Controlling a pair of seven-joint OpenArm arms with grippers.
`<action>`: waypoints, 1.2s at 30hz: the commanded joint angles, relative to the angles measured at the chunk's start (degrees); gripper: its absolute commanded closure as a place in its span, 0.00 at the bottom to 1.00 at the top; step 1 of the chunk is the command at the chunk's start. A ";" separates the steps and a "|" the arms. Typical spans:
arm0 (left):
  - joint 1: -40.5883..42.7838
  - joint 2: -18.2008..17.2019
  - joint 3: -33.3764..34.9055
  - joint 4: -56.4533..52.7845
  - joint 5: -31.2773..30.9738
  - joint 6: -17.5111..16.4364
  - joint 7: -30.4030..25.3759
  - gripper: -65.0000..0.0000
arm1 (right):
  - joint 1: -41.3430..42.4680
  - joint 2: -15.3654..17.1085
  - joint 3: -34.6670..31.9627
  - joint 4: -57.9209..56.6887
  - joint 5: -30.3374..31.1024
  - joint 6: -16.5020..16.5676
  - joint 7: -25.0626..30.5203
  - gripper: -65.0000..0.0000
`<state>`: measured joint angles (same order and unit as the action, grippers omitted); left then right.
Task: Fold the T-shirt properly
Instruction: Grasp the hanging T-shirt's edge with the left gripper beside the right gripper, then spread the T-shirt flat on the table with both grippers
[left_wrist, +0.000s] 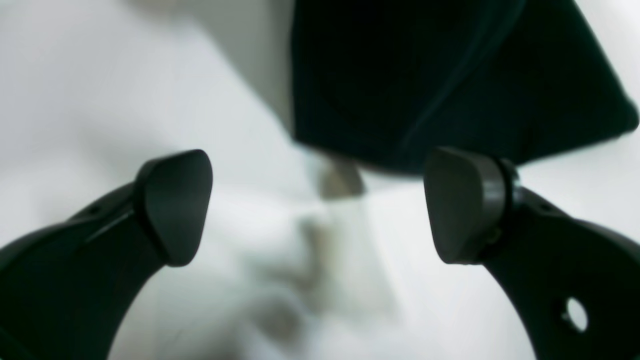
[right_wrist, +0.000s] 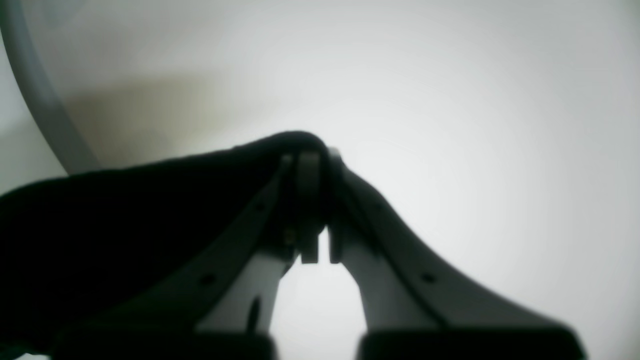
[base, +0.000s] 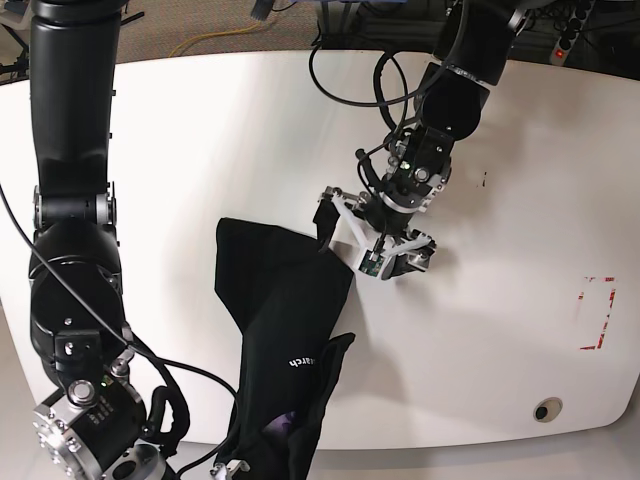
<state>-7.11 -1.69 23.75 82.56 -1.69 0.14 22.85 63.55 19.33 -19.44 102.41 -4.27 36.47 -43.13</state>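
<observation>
Black T-shirt hangs bunched, white text showing.

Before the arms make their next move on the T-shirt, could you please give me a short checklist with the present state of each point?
1. Left gripper open: ok; jaws stand wide, nothing between them.
2. Left gripper free of the T-shirt: ok in the left wrist view; black cloth lies beyond the fingertips.
3. Right gripper holding cloth: ok; shut on a black fold.
4. T-shirt lying flat: not ok; bunched into a long, creased strip on the white table.
5. T-shirt fully on the table: not ok; its lower end hangs past the near edge.
6. Print facing up: cannot tell; only some white text shows.
</observation>
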 joint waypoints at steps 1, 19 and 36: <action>-2.60 1.91 0.30 -2.78 -0.11 0.17 -1.09 0.00 | 2.25 0.05 0.50 0.49 -0.43 -1.00 1.07 1.00; -11.04 7.72 0.47 -21.77 0.24 0.17 -6.19 0.76 | 0.58 0.40 0.76 0.75 -0.52 -1.08 1.07 1.00; -7.17 -2.04 -4.19 2.58 0.24 0.25 5.06 0.97 | 0.06 0.14 11.22 -6.63 -4.74 -0.73 1.24 1.00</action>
<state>-12.86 -2.74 20.64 80.73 -1.52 -0.01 28.67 60.73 19.27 -9.19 96.68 -8.64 36.60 -43.07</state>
